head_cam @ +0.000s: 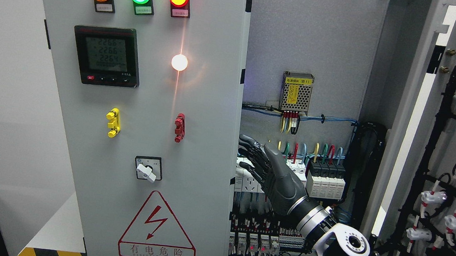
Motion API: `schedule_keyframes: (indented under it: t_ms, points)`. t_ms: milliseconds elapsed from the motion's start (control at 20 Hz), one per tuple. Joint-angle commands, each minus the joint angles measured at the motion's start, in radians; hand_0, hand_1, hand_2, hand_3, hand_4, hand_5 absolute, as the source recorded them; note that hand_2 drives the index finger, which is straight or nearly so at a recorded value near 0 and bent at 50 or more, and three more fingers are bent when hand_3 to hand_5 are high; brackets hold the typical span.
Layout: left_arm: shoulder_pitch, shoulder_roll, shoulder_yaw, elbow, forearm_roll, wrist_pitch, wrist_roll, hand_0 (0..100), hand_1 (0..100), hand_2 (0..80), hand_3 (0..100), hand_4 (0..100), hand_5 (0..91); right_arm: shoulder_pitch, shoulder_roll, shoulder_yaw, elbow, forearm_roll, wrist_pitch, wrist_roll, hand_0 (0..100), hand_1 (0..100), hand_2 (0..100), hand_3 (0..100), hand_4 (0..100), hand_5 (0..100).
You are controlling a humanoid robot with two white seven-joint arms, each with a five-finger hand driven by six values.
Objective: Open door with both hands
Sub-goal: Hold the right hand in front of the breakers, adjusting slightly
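R hand (267,170) was inside the cabinet, fingers (250,154) loosely extended toward the left door's (148,137) free edge, gripping nothing. Right door (452,164) already stood wide open. You were prob. on the left-door step; next you'd need fingers hooked behind that edge, then push outward. L hand not seen.

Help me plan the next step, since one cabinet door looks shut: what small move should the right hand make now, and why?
Probably ease the right hand leftward so its fingers hook the free edge of the left door. That door looks closed, the right door already stands open, and the open fingers sit just beside the edge.
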Motion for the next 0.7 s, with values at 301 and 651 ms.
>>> schedule_keyframes:
  t_ms: [301, 651]
  points:
    - [0.000, 0.000, 0.000, 0.000, -0.014, 0.000, -0.001, 0, 0, 0.0, 0, 0, 0.0, -0.028, -0.003, -0.007, 0.086, -0.011, -0.001, 0.062, 19, 0, 0, 0, 0, 0]
    - [0.000, -0.001, 0.000, 0.000, -0.014, 0.000, -0.001, 0, 0, 0.0, 0, 0, 0.0, -0.048, -0.003, -0.010, 0.092, -0.013, -0.001, 0.087, 19, 0, 0, 0, 0, 0]
